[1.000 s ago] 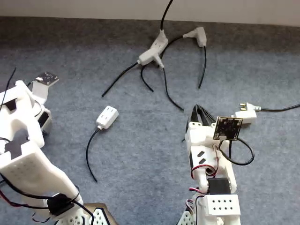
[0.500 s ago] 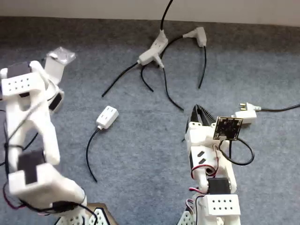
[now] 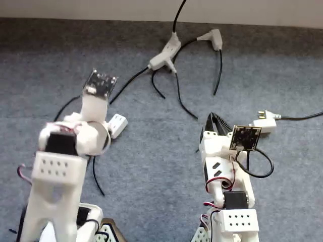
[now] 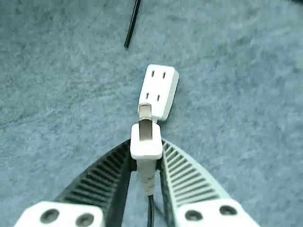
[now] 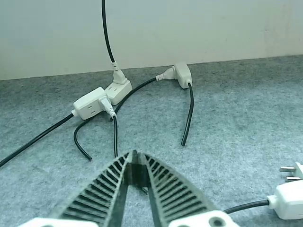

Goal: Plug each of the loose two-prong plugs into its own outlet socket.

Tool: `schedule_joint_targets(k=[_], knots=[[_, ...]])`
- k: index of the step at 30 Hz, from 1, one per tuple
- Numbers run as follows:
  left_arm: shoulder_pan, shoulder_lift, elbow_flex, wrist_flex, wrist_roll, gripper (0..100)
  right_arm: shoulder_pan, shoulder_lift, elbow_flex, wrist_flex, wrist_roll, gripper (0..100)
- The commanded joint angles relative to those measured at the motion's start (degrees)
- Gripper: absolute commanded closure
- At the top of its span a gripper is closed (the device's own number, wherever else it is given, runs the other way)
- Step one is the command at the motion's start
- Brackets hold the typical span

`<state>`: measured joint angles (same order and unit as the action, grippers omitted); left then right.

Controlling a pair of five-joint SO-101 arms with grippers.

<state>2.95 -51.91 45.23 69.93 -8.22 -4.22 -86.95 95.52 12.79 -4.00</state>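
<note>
White two-prong plug (image 4: 147, 142) clamped in left gripper (image 4: 146, 158), prongs aimed at outlet socket (image 4: 158, 91) just ahead on grey carpet (image 4: 236, 71), still carried above table, not yet lined up for push. Right gripper (image 5: 135, 166) pinched closed, empty; loose plug (image 3: 265, 121) lies beside. Left arm has swung over from table's left edge within a second; right arm unmoved.
</note>
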Motion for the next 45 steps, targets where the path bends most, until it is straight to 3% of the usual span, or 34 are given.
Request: schedule_joint_targets(k=[1,6,12,20,24,33,39,45], knots=[[7.96,-14.29,8.48,-7.21,8.0,99,-0.04,-0.84,8.13,0.04,0.88,99.0],[17.8,-26.95,17.19,-11.6,11.78,99,-0.31,-0.84,8.04,0.04,3.69,99.0],[18.42,-37.49,32.4,-23.3,17.76,99,-3.38,-0.84,7.87,0.04,3.96,99.0],[20.35,-53.05,48.66,-37.89,20.13,99,-4.7,-0.92,5.14,0.04,3.96,99.1],[21.58,-52.0,51.91,-47.03,20.22,99,-7.43,-0.92,1.89,0.04,4.04,99.1],[22.02,-51.38,51.82,-48.18,20.31,99,-12.88,-0.84,-8.84,0.04,4.31,99.1],[26.07,-50.86,51.91,-51.52,19.96,99,-16.75,-0.66,-15.43,0.13,12.92,99.1],[28.44,-50.77,51.91,-51.43,19.96,99,-20.35,-0.84,-21.41,0.22,13.63,99.1]])
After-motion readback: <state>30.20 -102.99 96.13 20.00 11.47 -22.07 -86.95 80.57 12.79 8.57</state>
